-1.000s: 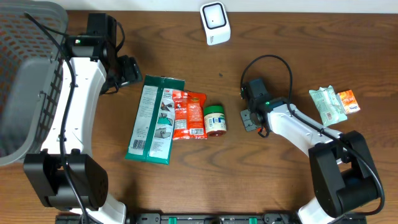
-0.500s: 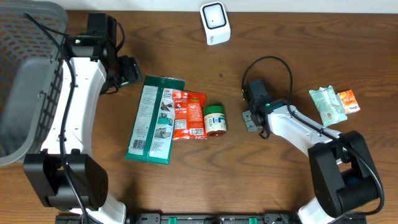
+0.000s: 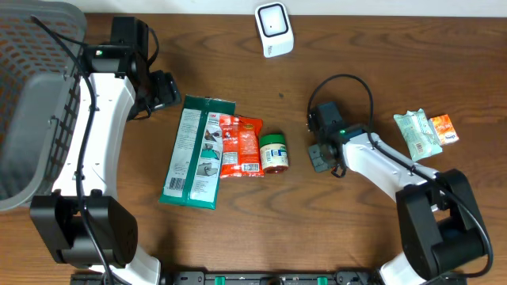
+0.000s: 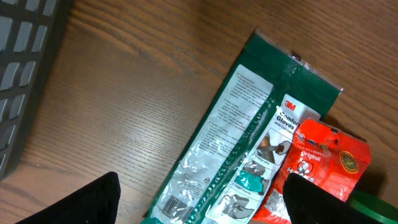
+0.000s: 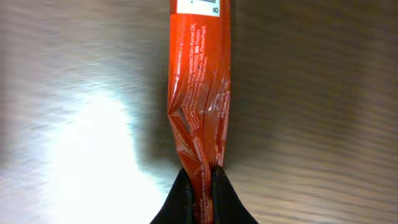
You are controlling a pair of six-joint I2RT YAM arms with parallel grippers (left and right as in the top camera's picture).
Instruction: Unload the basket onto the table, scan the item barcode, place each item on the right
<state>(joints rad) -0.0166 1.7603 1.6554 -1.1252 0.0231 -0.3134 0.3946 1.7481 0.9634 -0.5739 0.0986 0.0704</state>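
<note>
Overhead view: the counter (image 3: 341,229) shows open wood along its near edge, and again between the scanner (image 3: 274,30) and the goods. The glove packet (image 3: 196,150), red bag (image 3: 240,146) and green-lidded jar (image 3: 275,153) lie side by side, barring the middle between my two arms. The mesh basket (image 3: 32,95) walls off the left edge, close beside my left arm. A pale green pouch (image 3: 417,133) and a small orange pack (image 3: 444,127) occupy the far right.

Left wrist view: my left jaws stand wide apart. The glove packet lies ahead, with open wood to its left as far as the basket wall.

Right wrist view: an orange-red wrapper (image 5: 199,93), pinched in my right jaws, fills the lane straight ahead. Bare counter lies on either side.
</note>
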